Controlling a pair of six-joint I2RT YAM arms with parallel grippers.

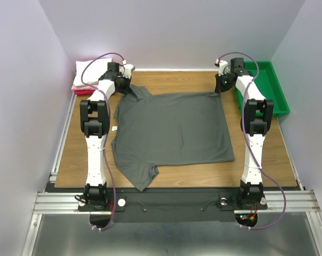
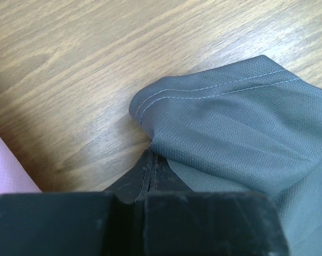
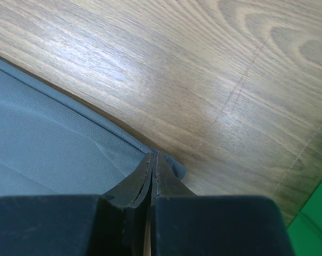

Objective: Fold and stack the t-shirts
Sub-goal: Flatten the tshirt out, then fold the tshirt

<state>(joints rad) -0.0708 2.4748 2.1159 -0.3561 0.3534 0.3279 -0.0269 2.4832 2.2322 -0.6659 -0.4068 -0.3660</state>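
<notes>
Two grippers, both pinched tight on cloth: left gripper (image 2: 152, 160) clamps the far-left sleeve of the charcoal t-shirt (image 1: 171, 128), right gripper (image 3: 153, 158) nips its far-right hem corner. The shirt lies spread flat on the table (image 1: 267, 154) between the arms. Folded white and pink t-shirts (image 1: 86, 73) sit at the far-left corner, green tray (image 1: 272, 90) far right.

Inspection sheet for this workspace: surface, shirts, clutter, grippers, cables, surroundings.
Surface: wooden table, no damage seen.
Job's things: grey t-shirt spread flat; folded white and pink shirts stacked at the far left corner.
Clutter: green tray at far right; small white tag beside the left arm.
Grippers: left gripper shut on the shirt's far left sleeve; right gripper shut on its far right corner.
Cables: purple cables loop over both arms.
Surroundings: pale walls on three sides.
</notes>
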